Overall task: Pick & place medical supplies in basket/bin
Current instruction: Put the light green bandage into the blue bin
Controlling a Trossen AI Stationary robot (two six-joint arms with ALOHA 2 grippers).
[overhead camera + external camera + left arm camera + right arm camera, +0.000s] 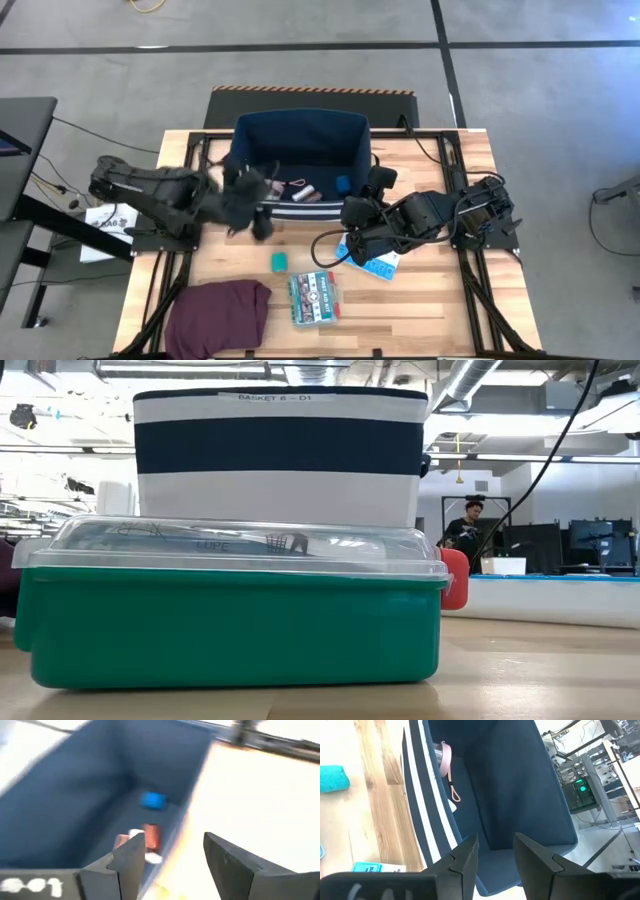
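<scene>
The navy bin point(300, 140) stands at the table's far middle; in the low view its striped wall point(280, 450) rises behind the green-white box point(230, 610). Inside lie a clear jar with a pink lid, a blue block point(152, 800) and small red and white pieces point(145, 837). My left gripper point(175, 857) hovers open over the bin's near wall point(255, 205), holding nothing. My right gripper point(495, 852) is open and empty at the bin's near right corner point(362, 200). On the table rest the green block point(279, 261), the box point(312, 298) and the light-blue pill organizer point(375, 263).
A purple cloth point(220, 315) lies at the table's near left corner. A red object point(455, 578) shows past the box's right end in the low view. Cables run along the table's right side point(455, 170). A person point(468, 525) is far back in the room.
</scene>
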